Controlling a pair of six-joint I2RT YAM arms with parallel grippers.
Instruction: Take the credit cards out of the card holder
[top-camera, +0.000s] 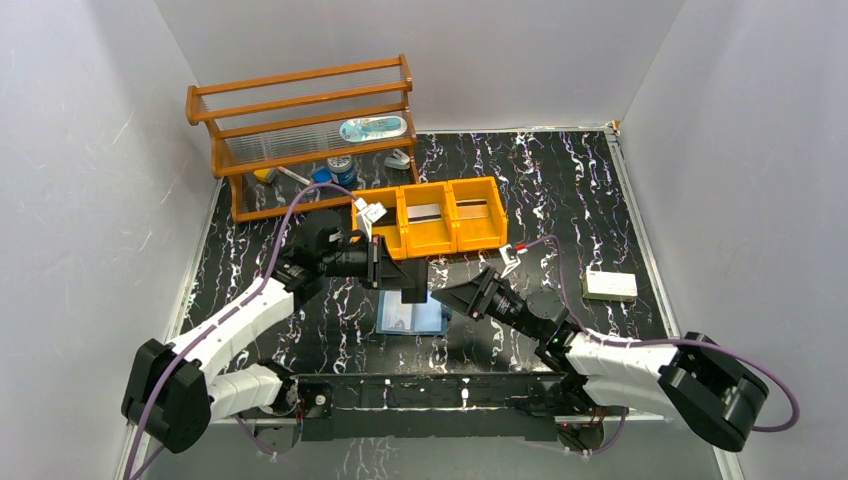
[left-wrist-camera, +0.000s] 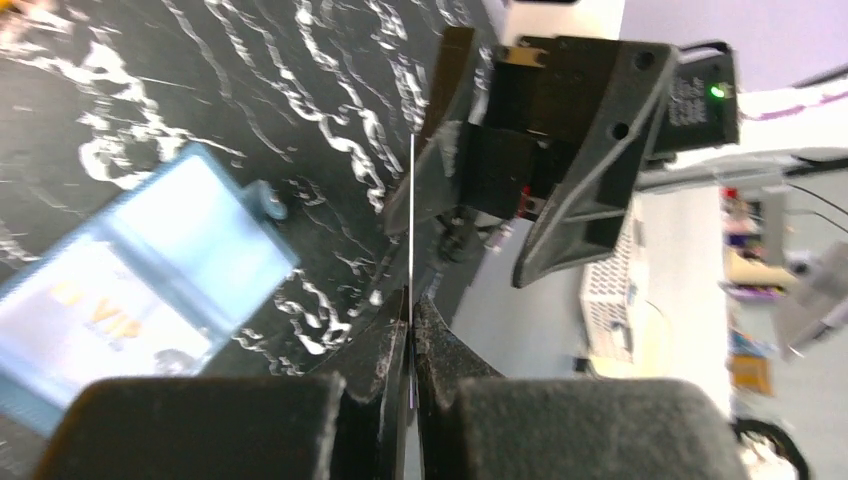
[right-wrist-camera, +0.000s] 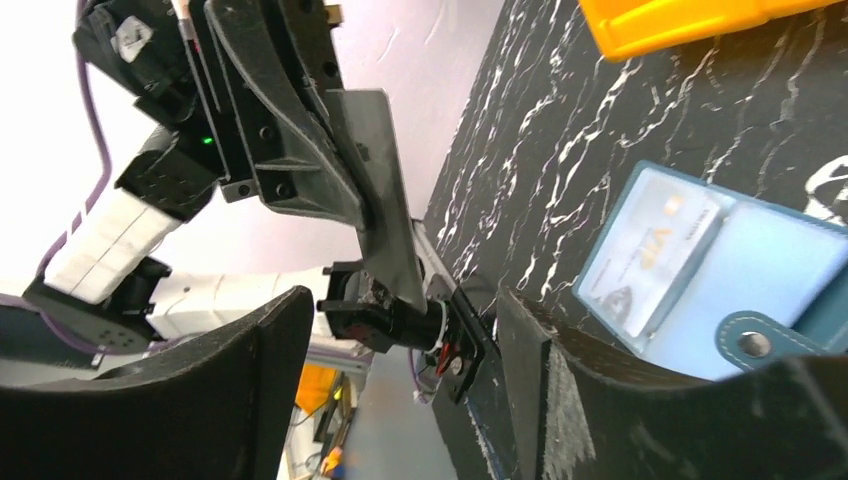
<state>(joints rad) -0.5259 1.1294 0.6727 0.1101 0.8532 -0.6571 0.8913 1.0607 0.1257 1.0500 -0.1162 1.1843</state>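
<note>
The light blue card holder lies open on the black marbled table. It still holds a silver-grey card, which also shows in the left wrist view. My left gripper is shut on a dark grey card and holds it on edge above the holder's far side. In the left wrist view the card is a thin line between the fingers. My right gripper is open and empty just right of the holder, facing the held card.
An orange three-compartment tray stands just behind the holder, with a silver-grey card and a tan card in it. A wooden rack stands at the back left. A white box lies at the right.
</note>
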